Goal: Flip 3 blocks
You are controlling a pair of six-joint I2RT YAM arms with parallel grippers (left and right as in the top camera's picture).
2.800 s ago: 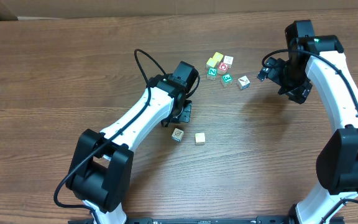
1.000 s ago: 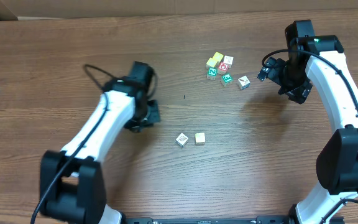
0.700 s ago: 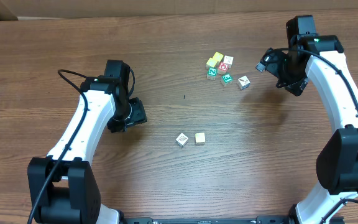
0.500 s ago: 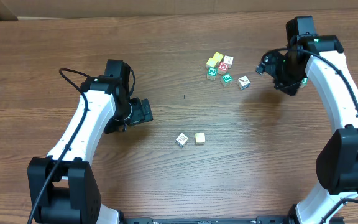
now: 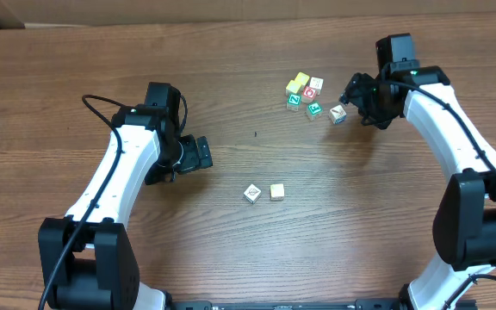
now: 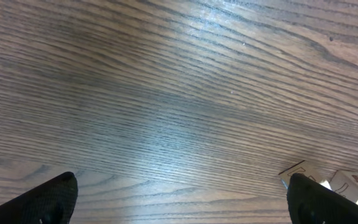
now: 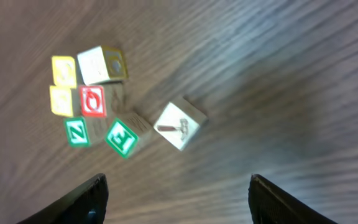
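Note:
Two blocks lie mid-table: a white picture-face block (image 5: 251,193) and a plain tan block (image 5: 276,191) just right of it. Their corners peek in at the left wrist view's lower right, white (image 6: 299,171) and tan (image 6: 353,182). My left gripper (image 5: 200,155) (image 6: 182,208) is open and empty, off to their left. A green-letter E block (image 5: 314,108) (image 7: 122,137) sits in the far cluster. My right gripper (image 5: 352,93) (image 7: 182,205) hovers open beside a white hammer-picture block (image 5: 337,114) (image 7: 180,126), with nothing between its fingers.
The far cluster also holds a green Z cube (image 5: 293,101) (image 7: 76,131), a red-marked cube (image 5: 309,92) (image 7: 92,101), yellow cubes (image 5: 297,83) (image 7: 63,70) and a white cube (image 5: 316,83) (image 7: 99,65). They are packed close together.
My left arm has drawn back to the left, away from the two middle blocks, and its gripper has opened. My right gripper has swung left and down toward the cluster's white block.

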